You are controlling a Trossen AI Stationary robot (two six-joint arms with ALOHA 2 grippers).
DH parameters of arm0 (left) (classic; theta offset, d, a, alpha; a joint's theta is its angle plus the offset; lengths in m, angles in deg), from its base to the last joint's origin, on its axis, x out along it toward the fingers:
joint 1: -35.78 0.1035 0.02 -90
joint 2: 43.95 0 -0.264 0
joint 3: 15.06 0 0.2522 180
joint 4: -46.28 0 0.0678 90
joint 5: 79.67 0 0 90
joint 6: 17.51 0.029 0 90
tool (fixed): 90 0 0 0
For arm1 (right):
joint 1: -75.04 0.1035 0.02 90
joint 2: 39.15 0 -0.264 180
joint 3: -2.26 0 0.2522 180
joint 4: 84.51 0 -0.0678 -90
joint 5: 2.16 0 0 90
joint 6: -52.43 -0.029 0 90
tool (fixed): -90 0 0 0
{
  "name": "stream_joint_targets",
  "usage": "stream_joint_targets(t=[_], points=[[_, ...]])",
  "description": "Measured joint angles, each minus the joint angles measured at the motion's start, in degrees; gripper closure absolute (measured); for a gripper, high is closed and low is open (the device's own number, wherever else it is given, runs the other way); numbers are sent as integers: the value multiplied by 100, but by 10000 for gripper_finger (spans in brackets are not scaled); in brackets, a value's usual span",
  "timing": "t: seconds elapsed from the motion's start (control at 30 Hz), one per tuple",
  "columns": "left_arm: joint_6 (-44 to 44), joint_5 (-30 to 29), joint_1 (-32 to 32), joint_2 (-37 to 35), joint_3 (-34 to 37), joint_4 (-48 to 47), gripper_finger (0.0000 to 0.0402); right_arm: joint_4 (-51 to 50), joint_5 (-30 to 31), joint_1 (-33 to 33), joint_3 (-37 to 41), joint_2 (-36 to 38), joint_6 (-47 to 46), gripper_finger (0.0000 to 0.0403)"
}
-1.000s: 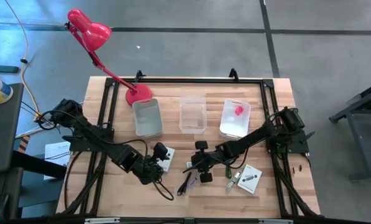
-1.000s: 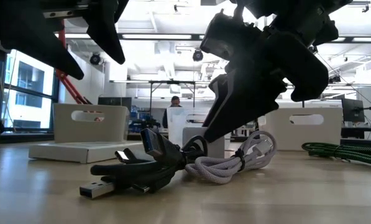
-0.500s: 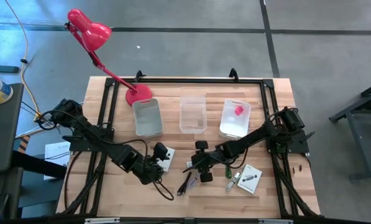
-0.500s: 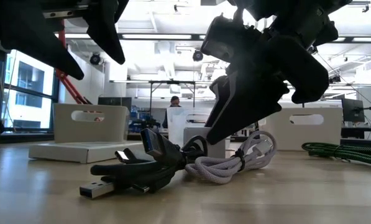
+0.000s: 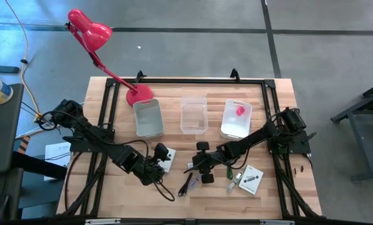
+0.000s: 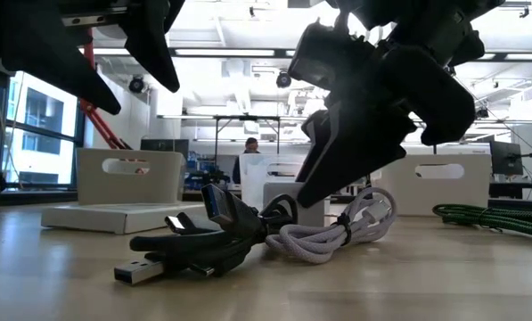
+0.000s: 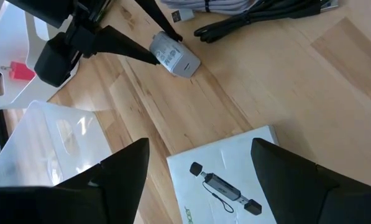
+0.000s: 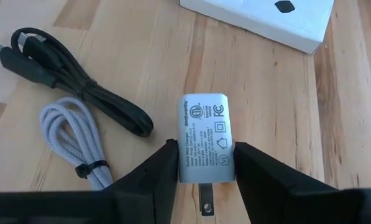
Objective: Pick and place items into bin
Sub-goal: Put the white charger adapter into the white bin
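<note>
A small white charger (image 8: 204, 146) sits between the fingers of my right gripper (image 8: 204, 144), which is shut on it near the table's middle front (image 5: 203, 175). Beside it a black cable (image 8: 79, 87) and a bundled white cable (image 8: 73, 134) lie flat on the wood. My left gripper (image 7: 201, 144) hangs open above a white card with dark print (image 7: 229, 180), touching nothing. A second white card (image 5: 252, 179), a green stick (image 5: 230, 172) and a pale bit (image 5: 236, 182) lie to the right. A pink cube (image 5: 240, 110) lies in the right-hand bin (image 5: 231, 128). My right gripper pinches the charger's two long side faces (image 8: 180, 155) between its two fingers (image 8: 154, 177), slanting down from the table's right. The printed face is turned up, and the plug prong (image 8: 205, 200) points back toward the wrist. Whether the charger rests on the table, I cannot tell.
Three open bins stand in a row at the back: left (image 5: 147, 117), middle (image 5: 193, 114) and the right one. A red desk lamp (image 5: 89, 31) stands at the far left corner. Black frame rails (image 5: 105, 125) run along the table's sides.
In the low view my right gripper's fingers have spread slightly; both arms have otherwise kept their places, and the cables and cards lie where they were.
</note>
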Motion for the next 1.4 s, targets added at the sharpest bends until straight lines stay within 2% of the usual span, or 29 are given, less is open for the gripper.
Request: stream_joint_targets(t=[1.07, 1.4], points=[[38, -4, -1, 0, 0, 4, 130, -210, 11, 0, -15, 32, 2, 273], [46, -109, -2, 0, 0, 2, 130, -1179, 131, -11, -463, 31, 44, 273]])
